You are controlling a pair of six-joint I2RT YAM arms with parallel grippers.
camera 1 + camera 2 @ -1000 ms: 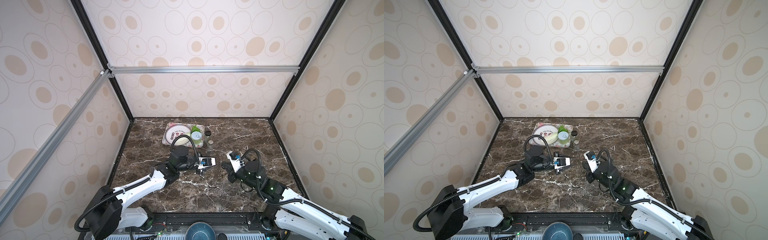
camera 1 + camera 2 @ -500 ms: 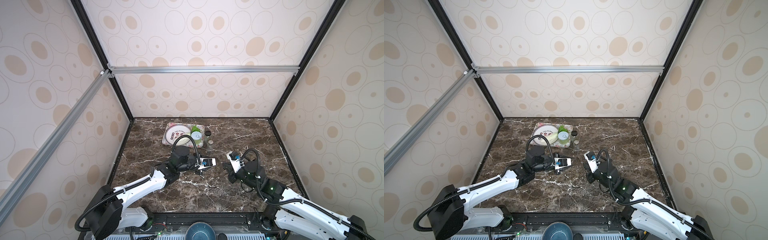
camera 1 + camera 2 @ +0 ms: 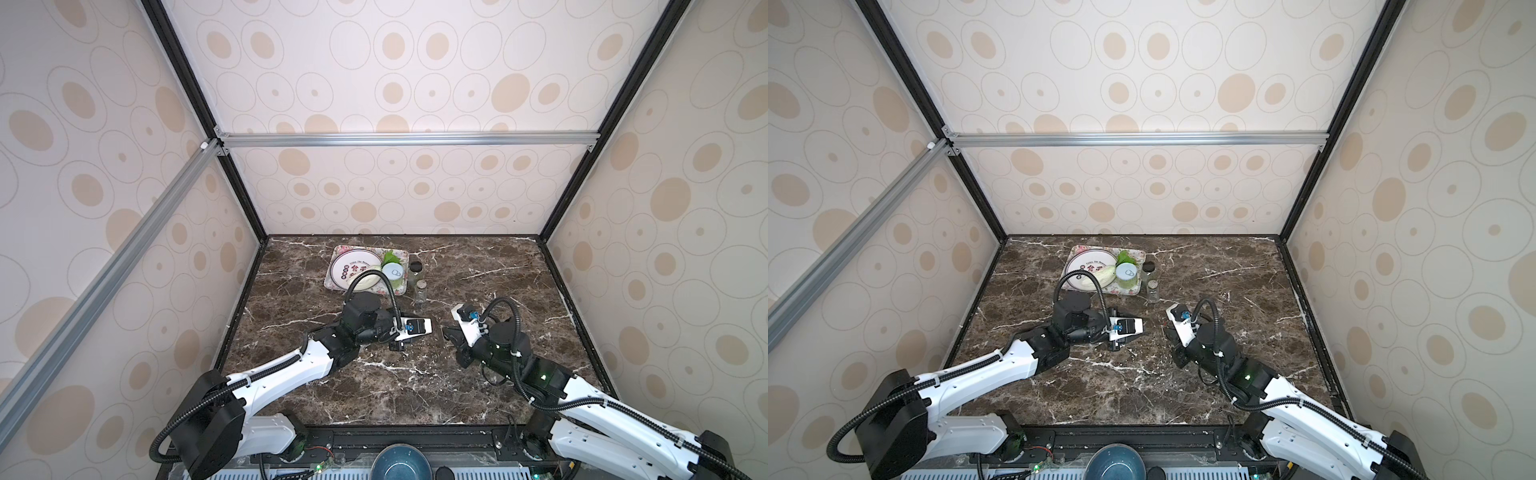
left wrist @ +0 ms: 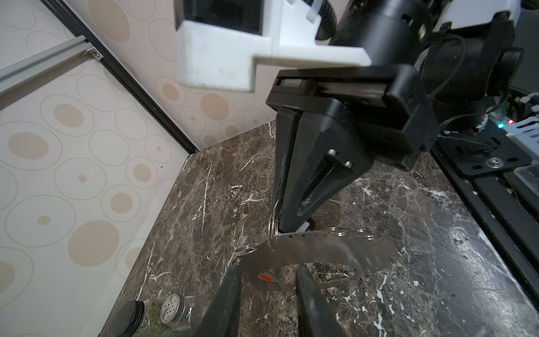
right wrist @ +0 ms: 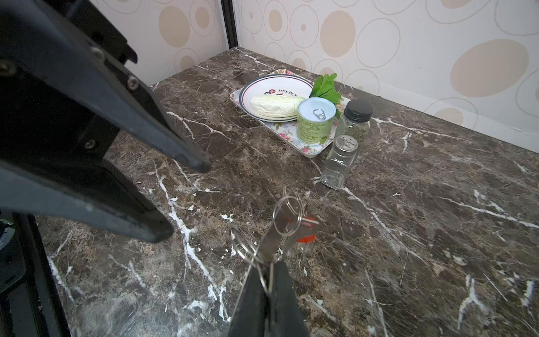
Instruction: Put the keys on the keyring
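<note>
Left wrist view: the right gripper (image 4: 287, 226) is clenched on the edge of the keyring (image 4: 335, 256), which hangs tilted over the middle of the table (image 4: 437, 262). The left gripper (image 4: 269, 269) is released, its fingers apart and empty. The red key (image 4: 265, 276) shows between them, through the ring's opening.

Right wrist view: the closed jaws pinch the keyring and its wire rings (image 5: 291, 210), with the red key just beyond. The left gripper sits to the left, apart from it. A shaker (image 5: 339, 163) and a tray (image 5: 306, 149) stand farther off.

In both top views the grippers face each other mid-table, and the keyring is too small to make out.
</note>
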